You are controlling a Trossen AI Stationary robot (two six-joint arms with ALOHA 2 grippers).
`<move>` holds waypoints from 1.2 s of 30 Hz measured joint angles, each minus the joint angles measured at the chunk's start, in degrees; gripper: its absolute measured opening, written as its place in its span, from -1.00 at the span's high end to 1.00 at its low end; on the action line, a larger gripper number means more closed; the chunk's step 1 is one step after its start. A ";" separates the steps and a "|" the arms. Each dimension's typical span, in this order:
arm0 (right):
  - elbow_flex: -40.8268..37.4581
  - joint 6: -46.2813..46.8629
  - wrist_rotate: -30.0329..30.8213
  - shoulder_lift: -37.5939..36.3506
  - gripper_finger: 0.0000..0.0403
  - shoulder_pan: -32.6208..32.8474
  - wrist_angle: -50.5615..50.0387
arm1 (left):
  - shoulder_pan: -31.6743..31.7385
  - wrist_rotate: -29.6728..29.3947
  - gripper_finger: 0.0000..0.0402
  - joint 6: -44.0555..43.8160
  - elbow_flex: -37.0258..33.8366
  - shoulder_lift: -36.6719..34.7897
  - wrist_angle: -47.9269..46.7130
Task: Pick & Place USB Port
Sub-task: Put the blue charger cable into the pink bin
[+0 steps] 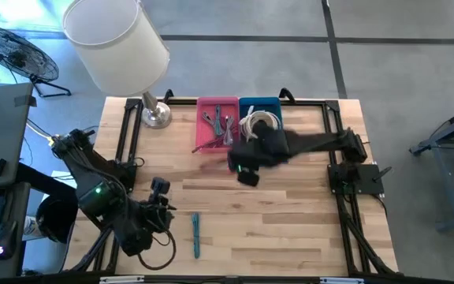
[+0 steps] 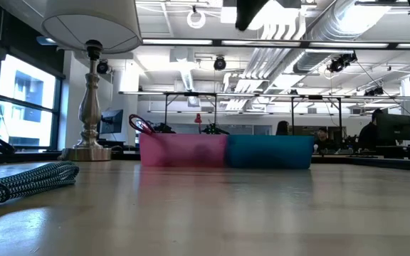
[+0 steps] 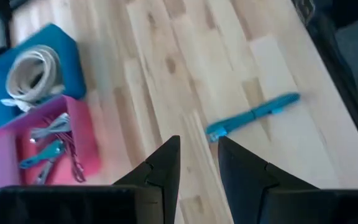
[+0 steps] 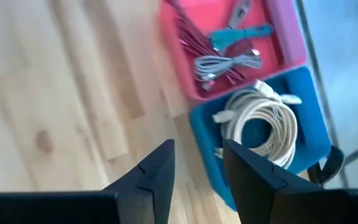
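Teal braided USB cable [image 1: 196, 233] lies straight on the pale wood-plank table [image 1: 290, 221], just ahead of the left gripper [image 3: 197, 155] fingertips and slightly off to one side. Nothing is holding it.

Left gripper: dark wedge fingers slightly spread, narrow gap, empty, hovering above the table. Right gripper [image 4: 197, 158]: fingers also apart, empty, held high over the near edge of the two bins; pink plastic bin [image 4: 229, 43] and blue plastic bin [image 4: 260, 130] both sit just beyond its fingertips.

Step, my read: between picks. Pink bin already holds a tangle of thin cables, including teal, grey and red braided ones. Blue bin holds a stiff coil of thick cream cable [image 4: 263, 127]. The teal one on the table looks like the piece still to go.

Next move probably calls for the left gripper to drop onto the cable mid-length, fingers straddling it across its width, then carry it to the pink bin. The right arm is closer to the bins, well away from the cable.

Handling: cable is thin, woven and limp, so it will droop either side of a pinch. Table is smooth varnished wood, so the cable may slide. Bins are shallow, rigid, with rounded corners.

Chrome-base lamp with white drum shade [image 1: 117, 39] stands beside the pink bin, clear of both grippers.
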 joint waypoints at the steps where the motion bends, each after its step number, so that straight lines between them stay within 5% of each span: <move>1: 0.00 0.75 0.88 0.00 0.36 2.00 -0.07 | 0.00 0.53 0.48 0.02 -0.92 -0.01 0.15; 7: -2.33 6.50 7.04 0.00 0.36 14.63 0.00 | 0.00 3.96 0.48 5.04 -7.45 0.03 3.46; 19: -8.27 23.39 13.56 0.00 0.36 33.85 2.10 | -0.02 9.75 0.48 46.10 -20.52 2.39 24.78; 36: -8.63 29.57 14.90 0.00 0.36 36.29 9.60 | 4.68 15.23 0.48 58.65 -20.54 8.58 24.65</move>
